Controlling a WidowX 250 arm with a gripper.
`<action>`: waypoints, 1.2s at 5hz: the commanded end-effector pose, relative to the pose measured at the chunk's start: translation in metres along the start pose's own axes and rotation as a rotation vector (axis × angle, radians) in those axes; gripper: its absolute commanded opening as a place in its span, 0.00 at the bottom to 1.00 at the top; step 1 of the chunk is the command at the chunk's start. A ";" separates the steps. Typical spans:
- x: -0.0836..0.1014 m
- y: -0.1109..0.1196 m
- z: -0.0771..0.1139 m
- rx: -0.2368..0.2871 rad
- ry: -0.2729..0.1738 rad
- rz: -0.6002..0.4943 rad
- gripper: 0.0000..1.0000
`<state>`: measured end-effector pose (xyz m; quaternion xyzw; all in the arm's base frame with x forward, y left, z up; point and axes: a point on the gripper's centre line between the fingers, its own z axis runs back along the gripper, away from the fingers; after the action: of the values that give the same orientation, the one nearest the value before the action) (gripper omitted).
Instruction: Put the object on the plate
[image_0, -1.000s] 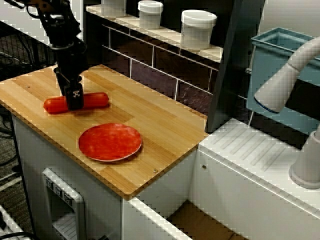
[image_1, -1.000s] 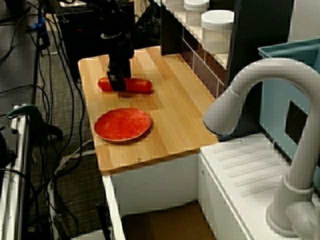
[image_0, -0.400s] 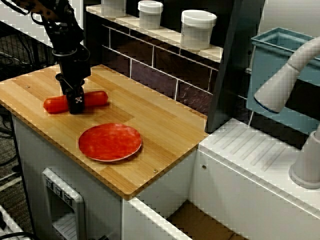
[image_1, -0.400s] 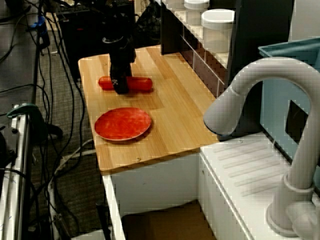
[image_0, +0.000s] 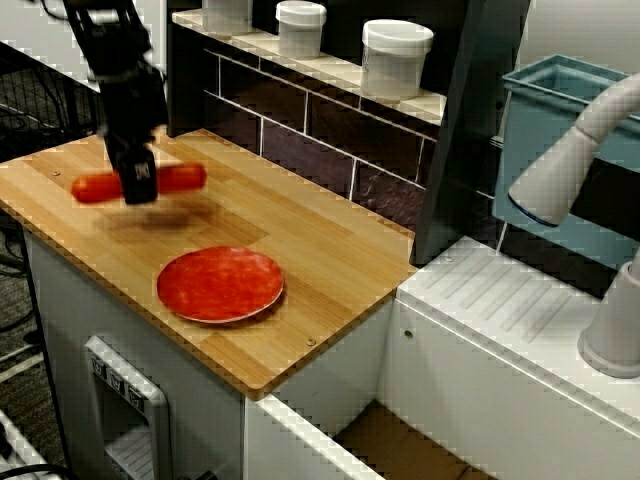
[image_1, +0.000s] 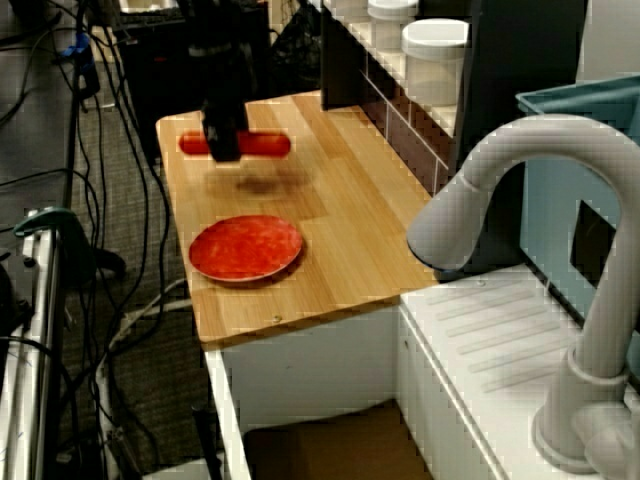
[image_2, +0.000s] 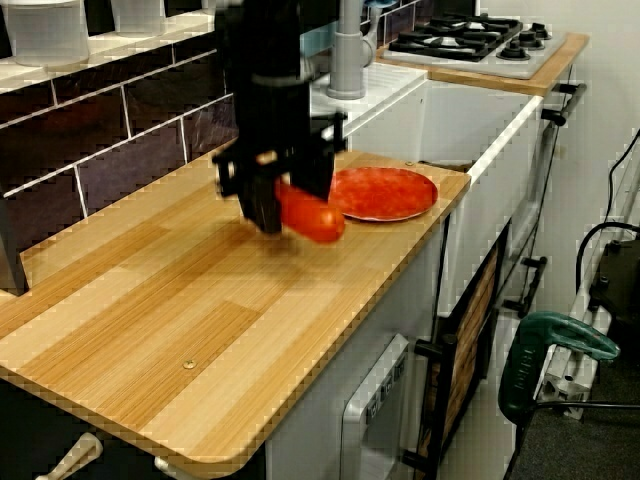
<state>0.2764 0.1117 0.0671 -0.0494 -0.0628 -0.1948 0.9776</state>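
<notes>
The object has a smooth, slightly glossy plastic-looking skin. It is clamped in the gripper, which is matt black. Below the gripper, the counter is light wood with visible grain and a satin finish. The plate, beside and below the gripper, is smooth and faintly mottled.

Three high oblique views, sharing the wooden counter
</notes>
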 end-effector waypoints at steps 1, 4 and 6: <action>0.005 -0.034 0.040 0.051 -0.071 -0.115 0.00; 0.014 -0.108 0.026 0.075 -0.082 -0.226 0.00; 0.020 -0.118 -0.020 0.096 -0.024 -0.233 0.00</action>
<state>0.2496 -0.0079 0.0535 -0.0035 -0.0750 -0.3028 0.9501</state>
